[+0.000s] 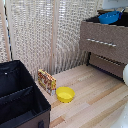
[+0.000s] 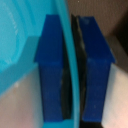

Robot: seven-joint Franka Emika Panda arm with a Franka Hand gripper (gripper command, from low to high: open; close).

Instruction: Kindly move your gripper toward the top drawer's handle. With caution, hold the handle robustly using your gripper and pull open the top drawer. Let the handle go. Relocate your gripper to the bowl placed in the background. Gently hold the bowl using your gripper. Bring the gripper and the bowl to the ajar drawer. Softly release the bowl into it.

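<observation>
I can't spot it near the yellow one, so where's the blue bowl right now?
The blue bowl is at the exterior view's upper right, on top of the dresser; the wrist view shows its rim pinched between the claw's blue fingertips.

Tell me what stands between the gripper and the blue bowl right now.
Nothing does. In the wrist view the gripper is shut on the rim of the blue bowl, one finger on each side. The exterior view shows the gripper at the bowl's rim.

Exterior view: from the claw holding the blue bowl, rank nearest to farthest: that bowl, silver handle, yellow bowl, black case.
1. Blue bowl, in the gripper.
2. Silver handle, just below.
3. Yellow bowl, lower centre.
4. Black case, lower left.
</observation>
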